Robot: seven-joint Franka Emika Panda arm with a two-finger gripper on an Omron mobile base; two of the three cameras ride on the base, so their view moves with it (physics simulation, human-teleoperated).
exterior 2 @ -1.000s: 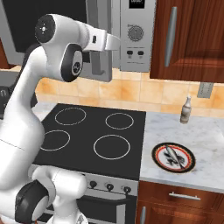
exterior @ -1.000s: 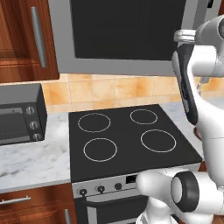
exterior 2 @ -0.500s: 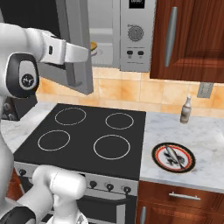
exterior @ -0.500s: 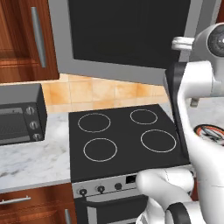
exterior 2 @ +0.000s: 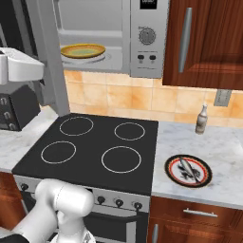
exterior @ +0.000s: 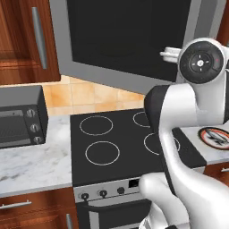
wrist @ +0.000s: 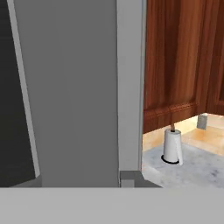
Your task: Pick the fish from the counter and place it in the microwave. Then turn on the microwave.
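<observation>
The microwave (exterior 2: pixel 147 52) hangs over the stove with its cavity showing and a yellow dish (exterior 2: pixel 83 50) inside. Its dark-windowed door (exterior: pixel 129 40) stands swung wide open; the door's grey edge (exterior 2: pixel 47 57) also fills the left of the hand view as a grey panel (wrist: pixel 74 87). My gripper (exterior: pixel 167 53) sits at the door's free edge, with its fingers hidden. A slender grey fish (exterior 2: pixel 188 169) lies on a red-rimmed plate (exterior 2: pixel 172 172) on the marble counter (exterior 2: pixel 223 147), right of the stove and far from the gripper.
A black four-ring stovetop (exterior 2: pixel 95 147) lies below the microwave. A dark toaster oven (exterior: pixel 20 118) stands on the left counter. A small bottle (exterior 2: pixel 202 119) stands by the backsplash. A paper towel roll (wrist: pixel 173 146) stands on the counter beyond the door. Wooden cabinets flank the microwave.
The microwave door has swung from nearly shut to wide open, baring the cavity and yellow dish. My hand travelled with its edge, leftward in the right base view. The fish stayed put.
</observation>
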